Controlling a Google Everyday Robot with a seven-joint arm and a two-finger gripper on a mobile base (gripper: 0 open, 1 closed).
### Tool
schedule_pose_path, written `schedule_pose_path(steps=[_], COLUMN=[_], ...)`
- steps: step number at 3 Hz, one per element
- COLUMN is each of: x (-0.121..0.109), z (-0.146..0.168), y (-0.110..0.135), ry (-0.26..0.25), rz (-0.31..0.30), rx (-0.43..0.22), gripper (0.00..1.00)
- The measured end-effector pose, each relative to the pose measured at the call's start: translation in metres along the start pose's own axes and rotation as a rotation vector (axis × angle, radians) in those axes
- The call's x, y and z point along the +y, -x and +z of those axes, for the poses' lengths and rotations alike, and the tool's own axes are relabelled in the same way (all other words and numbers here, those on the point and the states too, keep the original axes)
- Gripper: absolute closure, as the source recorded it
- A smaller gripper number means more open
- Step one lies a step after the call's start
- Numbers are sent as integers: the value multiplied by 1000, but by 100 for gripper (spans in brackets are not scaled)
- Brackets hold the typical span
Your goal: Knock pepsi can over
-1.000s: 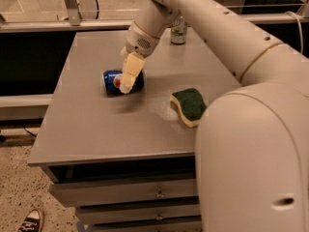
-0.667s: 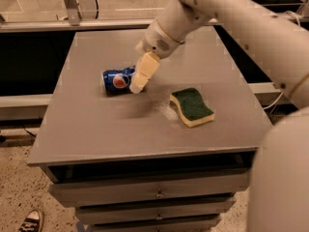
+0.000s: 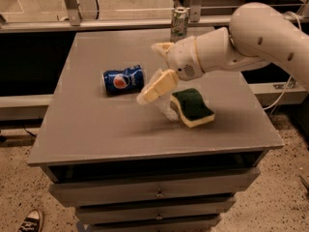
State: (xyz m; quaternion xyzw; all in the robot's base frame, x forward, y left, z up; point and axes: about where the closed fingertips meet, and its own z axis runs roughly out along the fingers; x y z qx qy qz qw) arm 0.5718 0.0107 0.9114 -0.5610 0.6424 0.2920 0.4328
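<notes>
The pepsi can, blue with the round red-white-blue logo, lies on its side on the grey table, left of centre. My gripper hovers above the table just right of the can and is not touching it. Its cream fingers stand apart, open and empty. The white arm reaches in from the upper right.
A green-and-yellow sponge lies right of the gripper, partly under the arm. A pale green-and-silver can stands upright at the table's far edge. Drawers sit under the tabletop. A shoe shows on the floor at lower left.
The gripper has drawn back to the right and up from the pepsi can, which stays lying on its side. The gripper is now closer to the sponge.
</notes>
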Motion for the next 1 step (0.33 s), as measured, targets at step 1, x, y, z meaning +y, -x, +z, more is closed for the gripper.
schedule_pose_path(steps=[1], x=[-10], z=[-18], y=[6], ry=[-57], rz=[-10], rx=[-29], gripper=[0])
